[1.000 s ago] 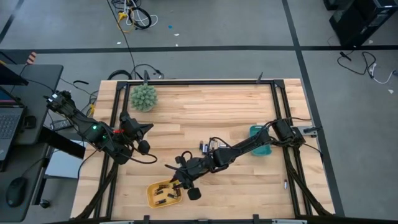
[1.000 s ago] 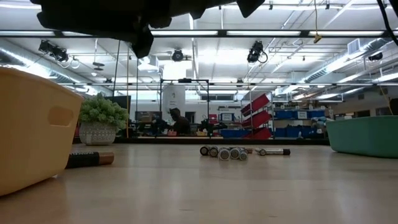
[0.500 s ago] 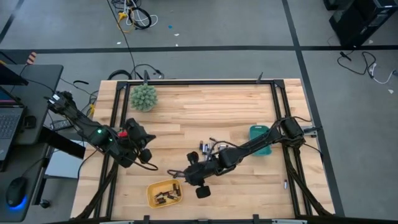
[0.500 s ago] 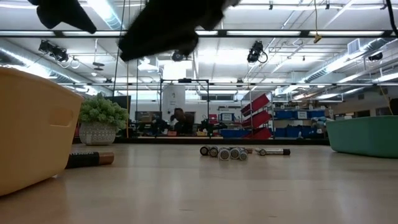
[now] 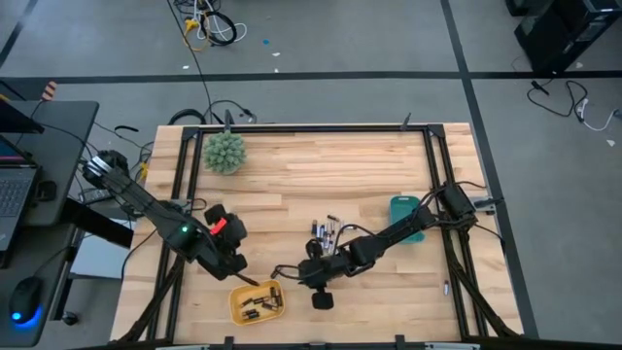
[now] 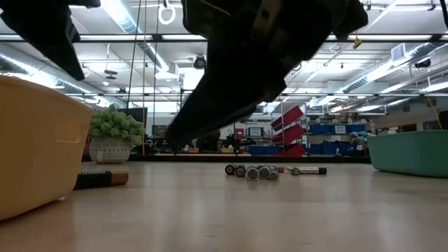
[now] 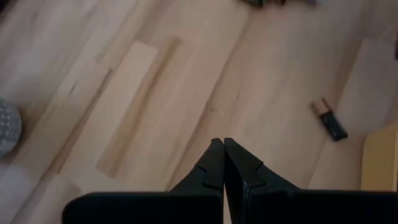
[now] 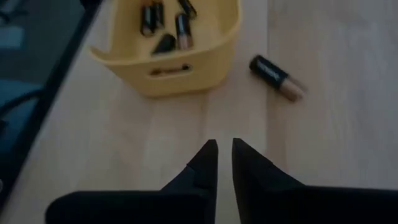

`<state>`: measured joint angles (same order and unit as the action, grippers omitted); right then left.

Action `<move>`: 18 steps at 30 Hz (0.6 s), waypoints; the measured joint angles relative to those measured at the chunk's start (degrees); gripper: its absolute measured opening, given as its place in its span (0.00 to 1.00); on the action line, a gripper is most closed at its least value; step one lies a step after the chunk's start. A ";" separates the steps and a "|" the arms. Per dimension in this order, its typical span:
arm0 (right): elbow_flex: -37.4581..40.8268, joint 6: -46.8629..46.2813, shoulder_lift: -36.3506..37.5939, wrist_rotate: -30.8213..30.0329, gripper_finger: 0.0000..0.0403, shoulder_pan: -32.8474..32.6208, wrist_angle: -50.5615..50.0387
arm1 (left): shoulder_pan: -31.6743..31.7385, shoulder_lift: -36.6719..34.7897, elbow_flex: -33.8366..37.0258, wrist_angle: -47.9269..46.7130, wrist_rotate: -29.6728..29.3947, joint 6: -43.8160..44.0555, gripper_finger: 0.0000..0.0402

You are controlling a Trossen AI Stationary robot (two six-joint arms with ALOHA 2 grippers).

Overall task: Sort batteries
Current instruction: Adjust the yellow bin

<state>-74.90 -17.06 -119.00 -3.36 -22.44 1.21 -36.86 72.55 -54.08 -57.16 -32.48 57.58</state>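
Wood table (image 5: 292,175): batteries (image 5: 326,231), yellow tray (image 5: 258,301), teal tray (image 5: 406,216).

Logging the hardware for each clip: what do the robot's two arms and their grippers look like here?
Both arms are dark, nearly black, jointed links with black cables along them. The left arm has a small green light midway and a red mark near the wrist; its left gripper has two black tapered fingers with stepped inner edges. The right arm is plain black, and the right gripper has matching pointed black fingers.
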 joint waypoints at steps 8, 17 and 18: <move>2.30 -0.86 0.00 -1.03 0.01 -0.49 4.38 | -0.76 -0.16 0.00 0.80 3.57 1.29 0.00; 2.30 -2.65 0.00 -5.36 0.00 -2.76 2.76 | -9.03 -0.17 0.00 6.19 12.44 4.54 0.00; 2.30 -2.88 0.00 -5.98 0.00 -2.97 2.58 | -10.31 -0.17 0.00 7.77 12.42 4.41 0.00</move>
<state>-72.60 -19.93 -119.00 -9.33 -25.41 3.78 -47.17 72.38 -54.08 -49.39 -20.06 61.99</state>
